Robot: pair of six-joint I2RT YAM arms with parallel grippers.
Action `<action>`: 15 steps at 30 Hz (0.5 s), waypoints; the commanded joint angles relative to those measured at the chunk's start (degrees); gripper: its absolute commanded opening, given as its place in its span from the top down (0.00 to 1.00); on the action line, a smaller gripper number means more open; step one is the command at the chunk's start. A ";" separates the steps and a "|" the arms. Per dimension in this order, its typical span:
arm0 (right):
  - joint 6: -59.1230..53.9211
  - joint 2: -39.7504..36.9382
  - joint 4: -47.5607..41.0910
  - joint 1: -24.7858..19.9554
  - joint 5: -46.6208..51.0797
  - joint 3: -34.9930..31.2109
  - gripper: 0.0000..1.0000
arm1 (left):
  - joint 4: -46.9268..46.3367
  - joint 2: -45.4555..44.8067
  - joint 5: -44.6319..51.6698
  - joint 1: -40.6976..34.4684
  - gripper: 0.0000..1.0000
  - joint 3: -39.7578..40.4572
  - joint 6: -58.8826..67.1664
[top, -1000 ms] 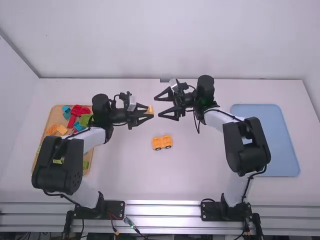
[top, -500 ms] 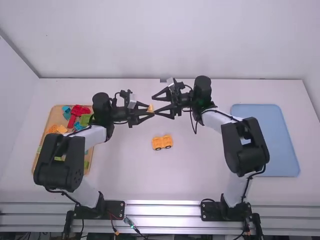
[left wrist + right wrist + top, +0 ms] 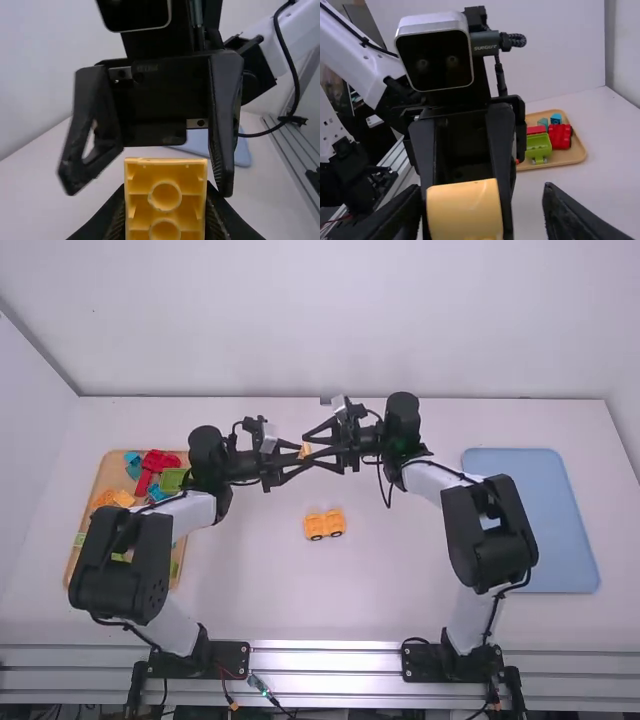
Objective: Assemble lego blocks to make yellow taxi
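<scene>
The right gripper moved in, fingers spread, around a yellow block clasped by the left gripper. A wheeled orange base sat near the tabletop's middle.

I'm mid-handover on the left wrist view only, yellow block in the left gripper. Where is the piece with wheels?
Observer: The high view has the wheeled piece on the table, between the two arms and closer to their bases than the grippers are.
Operator: And how does the block sit against the right gripper?
Observer: The right wrist view shows it between that gripper's open fingers, off centre, nearer to one than the other.
Operator: Where are the spare blocks?
Observer: In the wooden tray on the left arm's side; a red one and a green one are there.
</scene>
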 commanded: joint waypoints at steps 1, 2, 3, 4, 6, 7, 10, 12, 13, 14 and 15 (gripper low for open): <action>-0.42 0.37 0.26 0.26 0.00 1.27 0.45 | 0.31 0.22 0.46 -0.15 0.98 1.49 -0.55; -0.42 0.37 0.31 0.26 0.00 1.27 0.46 | 0.24 0.22 0.46 -0.15 0.98 1.49 -0.55; -0.39 0.37 0.44 0.26 0.02 1.27 0.47 | 0.24 0.22 0.46 -0.15 0.98 1.49 -0.55; -0.39 0.37 0.46 0.24 0.02 1.27 0.48 | 0.24 0.22 0.63 -0.15 0.98 1.49 -0.52; -0.37 0.37 0.48 0.24 0.00 1.27 0.52 | 0.22 0.22 0.59 -0.15 0.98 1.49 -0.52; -0.39 0.37 0.46 0.24 -0.02 1.27 0.53 | 0.22 0.22 0.61 -0.15 0.98 1.49 -0.50; -0.37 0.37 0.46 0.31 0.00 1.27 0.53 | 0.22 0.22 0.81 -0.15 0.97 1.49 -0.50; -0.35 0.37 0.48 0.48 -0.02 1.29 0.48 | 0.26 0.22 2.56 -0.15 0.98 1.49 0.50; -0.33 0.37 0.48 0.74 0.02 1.29 0.47 | 0.20 0.22 3.96 -0.15 0.98 1.49 1.77; -0.35 0.37 0.48 0.74 0.00 1.29 0.47 | 0.13 0.22 4.33 -0.15 0.98 1.49 2.14; -0.35 0.37 0.48 0.63 -0.02 1.29 0.46 | -0.13 0.22 4.24 -0.15 0.98 1.49 2.03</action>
